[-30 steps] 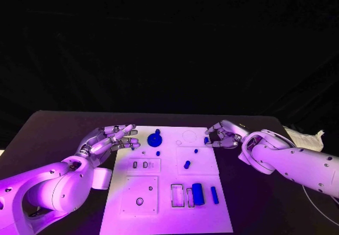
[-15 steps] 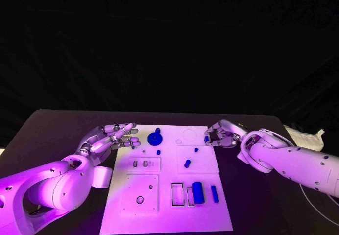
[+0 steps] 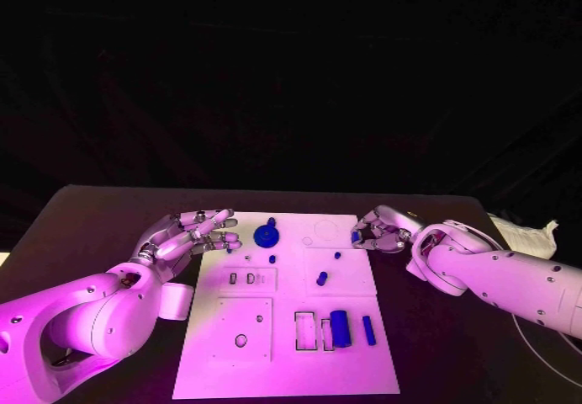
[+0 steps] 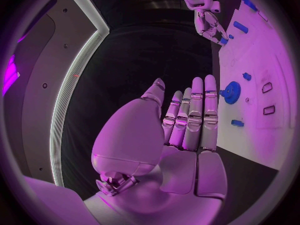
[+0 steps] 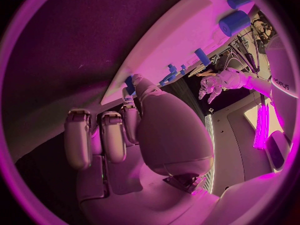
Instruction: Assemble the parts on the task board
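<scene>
The task board (image 3: pixel 286 337) lies in the middle of the black table (image 3: pixel 97 227), its long sides running from the near edge toward the far edge. Near its far-left corner sits a round blue gear-like part (image 3: pixel 266 233), with a small blue piece (image 3: pixel 272 258) just nearer than it. Toward the middle of the board lies a short blue peg (image 3: pixel 321 279), and a tiny blue piece (image 3: pixel 337 255) lies farther back toward the right edge. In the near half, a thick blue cylinder (image 3: pixel 340 329) and a slim blue bar (image 3: pixel 367 331) lie side by side, beside two narrow rectangular slots (image 3: pixel 313 332); whether anything sits in those slots cannot be told. Two small slots (image 3: pixel 241 279) lie on the board's left side.

The left hand (image 3: pixel 188 236) hovers at the board's far-left edge, just beside the gear-like part but apart from it. Its fingers are stretched out, and the left wrist view shows them lying side by side with nothing in them.

The right hand (image 3: pixel 383 231) sits at the board's far-right edge with its fingers curled in. A small blue part (image 3: pixel 356 238) shows at its fingertips in the head view, and the right wrist view also shows a bit of blue at the fingertips (image 5: pixel 130 83); it appears pinched there, over the board's right edge.

A white bag (image 3: pixel 524 236) lies beyond the table's right edge.
</scene>
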Controlling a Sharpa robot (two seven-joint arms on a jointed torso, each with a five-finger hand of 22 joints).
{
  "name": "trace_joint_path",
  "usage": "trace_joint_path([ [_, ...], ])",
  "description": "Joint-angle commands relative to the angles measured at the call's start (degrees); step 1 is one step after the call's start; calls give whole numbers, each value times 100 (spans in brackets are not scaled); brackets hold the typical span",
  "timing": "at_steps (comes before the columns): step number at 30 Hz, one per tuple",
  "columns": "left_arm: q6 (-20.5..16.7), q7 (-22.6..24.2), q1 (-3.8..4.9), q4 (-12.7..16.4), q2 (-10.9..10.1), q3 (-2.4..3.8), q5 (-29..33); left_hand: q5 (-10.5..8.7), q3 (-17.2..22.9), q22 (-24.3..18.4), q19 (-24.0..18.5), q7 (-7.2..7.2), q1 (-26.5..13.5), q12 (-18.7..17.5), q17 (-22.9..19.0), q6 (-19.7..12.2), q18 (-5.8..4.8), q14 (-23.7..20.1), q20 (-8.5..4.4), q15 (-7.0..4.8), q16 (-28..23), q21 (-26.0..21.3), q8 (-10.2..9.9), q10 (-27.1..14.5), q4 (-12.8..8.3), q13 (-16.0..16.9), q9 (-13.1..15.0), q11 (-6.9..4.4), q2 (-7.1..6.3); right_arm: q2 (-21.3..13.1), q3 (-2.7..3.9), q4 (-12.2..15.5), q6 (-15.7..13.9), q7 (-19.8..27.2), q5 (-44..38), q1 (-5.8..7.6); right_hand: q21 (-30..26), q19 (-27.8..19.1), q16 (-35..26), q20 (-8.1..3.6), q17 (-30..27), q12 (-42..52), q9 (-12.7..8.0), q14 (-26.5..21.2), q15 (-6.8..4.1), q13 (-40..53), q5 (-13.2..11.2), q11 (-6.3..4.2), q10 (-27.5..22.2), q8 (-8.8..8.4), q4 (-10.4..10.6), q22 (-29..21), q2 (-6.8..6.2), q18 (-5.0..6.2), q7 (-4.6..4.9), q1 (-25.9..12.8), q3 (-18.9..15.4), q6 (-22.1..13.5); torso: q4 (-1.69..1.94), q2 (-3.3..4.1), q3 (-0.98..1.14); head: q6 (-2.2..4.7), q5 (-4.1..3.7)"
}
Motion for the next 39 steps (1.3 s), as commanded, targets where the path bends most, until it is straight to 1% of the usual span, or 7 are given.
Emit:
trace_joint_path([
  [1,113,22,4,6,6,3,4,-18,-1,-2,-9,21,50,-26,5,-20,55,8,28,45,-33,33,-25,-33,-23,-5,-4,-1,-21,14,2,-15,87,50,-38,-7,39,53,37,-83,1115,47,65,514,-85,289,31,-115,51,110,-63,261,172,-87,-79,111,132,194,-5,0,2,-9,0],
  [13,111,20,4,6,-2,3,4,-18,-1,-2,-9,21,50,-26,5,-20,55,8,28,45,-33,33,-25,-33,-23,-5,-4,-1,-21,55,83,143,-307,-34,339,-6,48,66,52,-170,1145,69,130,521,-162,310,23,-198,87,201,-88,282,227,-92,-173,-90,217,329,-3,-13,-5,-4,-5],
  [21,112,17,4,-35,6,3,7,-19,3,-2,-10,21,53,-26,10,-20,56,8,28,44,-37,35,-24,-32,-30,-4,-4,-1,-18,115,142,800,-627,-745,244,53,41,67,51,-197,1145,64,158,522,-184,316,235,-219,100,219,6,270,232,-90,-197,-373,198,327,-7,-48,-15,6,43],
  [27,121,15,3,-95,40,2,15,-19,3,-2,-10,21,53,-26,10,-20,56,8,28,44,-37,35,-24,-32,-30,-4,-4,-1,-18,418,143,1217,-549,-1319,-409,104,39,67,48,-202,1141,58,165,521,-189,314,227,-226,100,225,3,267,206,-90,-206,-408,187,329,31,-95,-34,-51,121],
  [30,126,15,3,-137,54,2,21,-19,3,-2,-11,21,51,-26,11,-20,56,8,28,44,-39,35,-24,-33,-31,-4,-4,-1,-18,635,116,1405,-447,-1544,-861,111,39,68,48,-204,1141,68,168,521,-191,321,218,-230,105,230,-8,268,197,-90,-210,-407,188,335,54,-122,-45,-105,181],
  [35,128,17,2,-198,73,2,28,-19,3,-2,-11,21,51,-26,11,-20,56,8,28,44,-39,35,-24,-33,-31,-4,-4,-1,-18,1005,-17,1642,-211,-1971,-1399,104,36,66,36,-206,1121,44,170,517,-193,307,206,-230,97,229,-6,262,193,-88,-208,-421,185,332,89,-159,-73,-160,222],
  [39,131,15,2,-217,81,2,37,-19,3,-2,-11,21,51,-26,11,-20,56,8,28,44,-39,35,-24,-33,-31,-4,-4,-1,-18,1238,-98,1665,-66,-2248,-1674,76,33,64,25,-207,1102,22,169,512,-194,295,197,-229,88,224,-8,256,184,-87,-205,-433,183,321,74,-154,-67,-170,260],
])
